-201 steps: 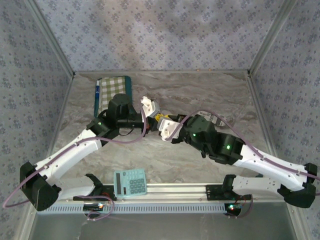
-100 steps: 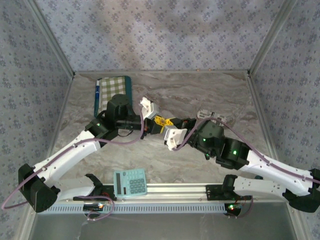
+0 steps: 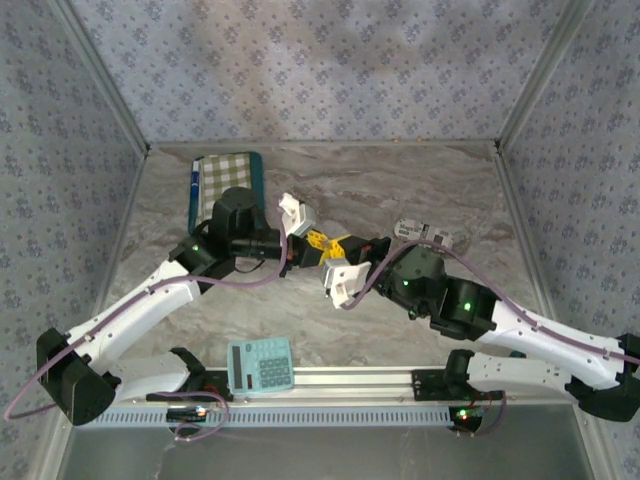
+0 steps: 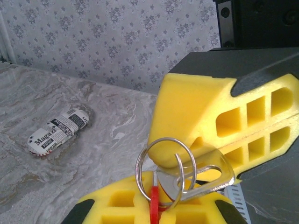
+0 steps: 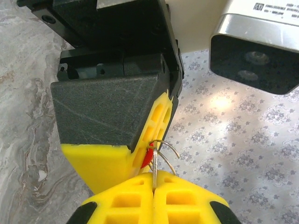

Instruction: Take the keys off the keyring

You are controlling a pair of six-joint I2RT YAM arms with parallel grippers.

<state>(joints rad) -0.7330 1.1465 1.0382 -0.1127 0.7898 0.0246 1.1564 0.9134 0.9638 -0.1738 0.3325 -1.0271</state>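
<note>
A silver keyring [image 4: 164,164] hangs between my two grippers above the middle of the table. My left gripper [image 4: 154,198] is shut on the red key [image 4: 154,205], seen edge-on between its yellow fingers. My right gripper [image 5: 154,186] is shut on a flat silver key [image 4: 210,179] whose hole the ring passes through. The right gripper's yellow fingers [image 4: 196,107] press close against the ring from above. In the right wrist view the red key [image 5: 147,158] sits by the left gripper's fingers [image 5: 156,121]. From above, the left gripper [image 3: 308,240] and right gripper [image 3: 338,248] meet tip to tip.
A teal calculator [image 3: 260,365] lies on the front rail by the left base. A green checked pad [image 3: 225,183] lies at the back left. A small newsprint-patterned roll [image 3: 422,233] rests on the marble table [image 3: 400,190], to the right of the grippers.
The right arm has turned at the wrist. The left gripper has shifted slightly. Both grippers stay shut at the ring.
</note>
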